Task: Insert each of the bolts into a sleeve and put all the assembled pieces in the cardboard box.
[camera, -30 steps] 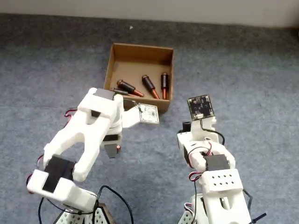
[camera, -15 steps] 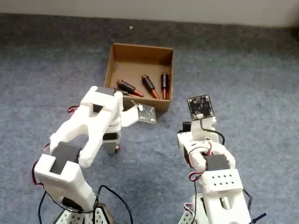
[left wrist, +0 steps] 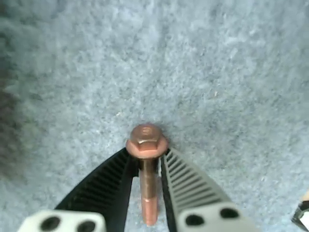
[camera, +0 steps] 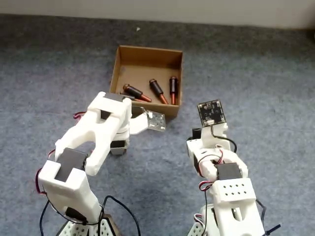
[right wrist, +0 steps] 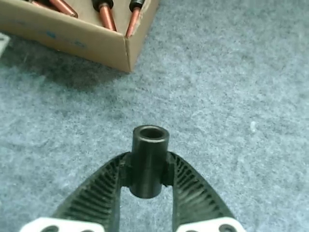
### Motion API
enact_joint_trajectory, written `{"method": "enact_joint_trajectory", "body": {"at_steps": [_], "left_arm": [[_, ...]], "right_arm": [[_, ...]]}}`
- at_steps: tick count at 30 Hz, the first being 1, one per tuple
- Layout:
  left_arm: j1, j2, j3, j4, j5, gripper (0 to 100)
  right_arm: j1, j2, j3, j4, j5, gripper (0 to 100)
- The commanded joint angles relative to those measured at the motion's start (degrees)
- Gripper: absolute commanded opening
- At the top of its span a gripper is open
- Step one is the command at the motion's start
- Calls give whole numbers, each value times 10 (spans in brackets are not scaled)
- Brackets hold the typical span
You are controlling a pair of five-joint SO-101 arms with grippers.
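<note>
copper-coloured metal is showing between the left fingers [left wrist: 108, 188]: they are clamping the bolt [left wrist: 147, 174] by its shank, just under the hex head, with the head poking out past the tips and the plain end pointing back toward the wrist. the right fingers [right wrist: 193, 193] are pinching the black sleeve [right wrist: 149, 162] across its side, about midway, with its open bore facing away from the wrist. both pieces are looking rigid, small and light, so weight is no worry; smoothness is. a round shank or a round sleeve is likely to be twisting or sliding in a loose grip, so a firm hold on the sides, leaving the bore and the bolt's entering end free, is looking best. both arms are hanging over the grey carpeted surface [camera: 266, 83], with bolt and sleeve well apart. beyond them the box [camera: 117, 69] is sitting open, with several assembled pieces [camera: 157, 89] lying on its floor near the front wall.
</note>
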Motion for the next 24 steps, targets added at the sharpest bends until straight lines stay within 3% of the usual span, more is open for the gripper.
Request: {"method": "enact_joint_trajectory", "body": {"at_steps": [1,6,13,24], "left_arm": [[19,-5,-20,-9,60,5],[22,-65,-12,-9,94,5],[23,-250,37,-13,176,5],[20,-504,131,-39,354,5]], "right_arm": [[7,-15,-4,-14,7,9],[7,-15,-4,-14,7,9],[7,-15,-4,-14,7,9],[7,-15,-4,-14,7,9]]}}
